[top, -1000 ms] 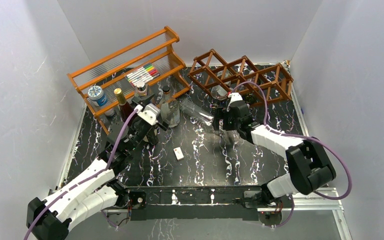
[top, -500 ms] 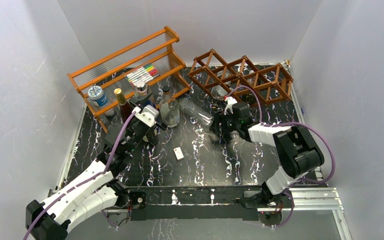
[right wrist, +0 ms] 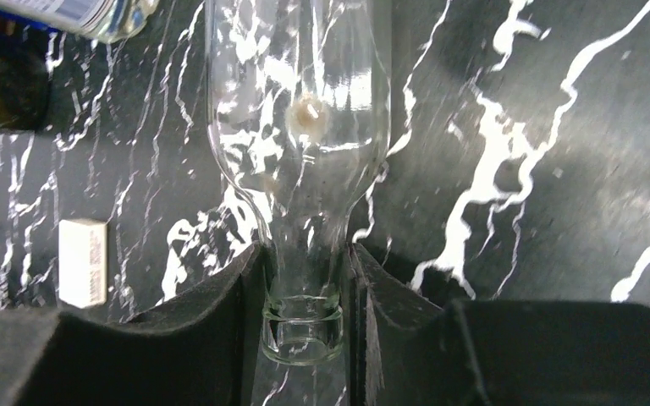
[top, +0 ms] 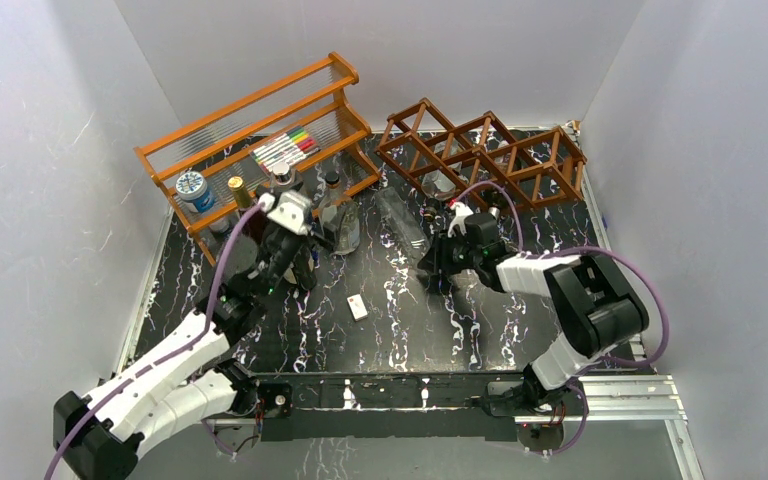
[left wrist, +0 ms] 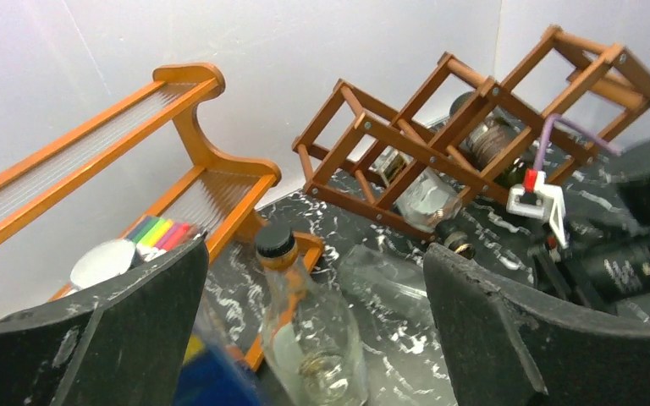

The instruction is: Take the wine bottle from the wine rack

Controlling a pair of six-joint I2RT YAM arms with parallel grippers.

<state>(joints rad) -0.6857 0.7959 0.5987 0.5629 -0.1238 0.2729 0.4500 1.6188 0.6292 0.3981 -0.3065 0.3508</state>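
A clear glass wine bottle (top: 401,223) lies on its side on the black marble table, in front of the dark reddish-brown wine rack (top: 480,150). My right gripper (top: 432,262) is shut on its neck. In the right wrist view both pads press the neck just above the lip (right wrist: 303,326), and the body (right wrist: 300,101) stretches away. My left gripper (top: 310,245) stands open near the orange shelf, holding nothing. Its view shows the rack (left wrist: 440,144) with other bottles (left wrist: 427,196) in its cells and the lying bottle (left wrist: 389,275).
An orange tiered shelf (top: 260,130) at back left holds markers (top: 285,148) and a tin (top: 193,190). Upright bottles stand before it, among them a clear one with a black cap (top: 338,222) and a dark one (top: 243,205). A small white block (top: 358,307) lies mid-table.
My right gripper has closed on the bottle's neck, its arm folding in toward the bottle. The left gripper has lifted and drawn back a little toward the shelf, opening slightly wider.
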